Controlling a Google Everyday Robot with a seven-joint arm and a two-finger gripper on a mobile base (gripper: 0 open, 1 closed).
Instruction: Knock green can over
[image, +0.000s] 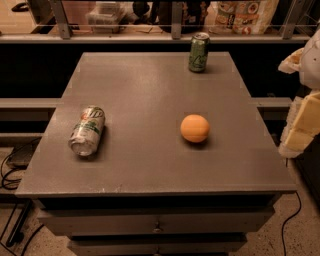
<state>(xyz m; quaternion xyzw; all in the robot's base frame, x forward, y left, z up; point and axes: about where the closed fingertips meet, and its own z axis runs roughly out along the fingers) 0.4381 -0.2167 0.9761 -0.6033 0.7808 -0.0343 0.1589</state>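
**Green can upright at the far edge: overshoot risk**

Nearest is the gripper (302, 122), a pale blur at the right edge beside the table, well short of the target. It's spread open.

The silver-white can (87, 131) lies on its side at left and is a wrong-target trap. The orange (195, 128) sits mid-table and a low sweep would roll it. The green can (198, 52) stands near the back edge, so a hard shove likely sends it off.

The tabletop (145, 90) is flat matte grey with drawers below. There are cables on the floor at left and a cluttered railing behind.
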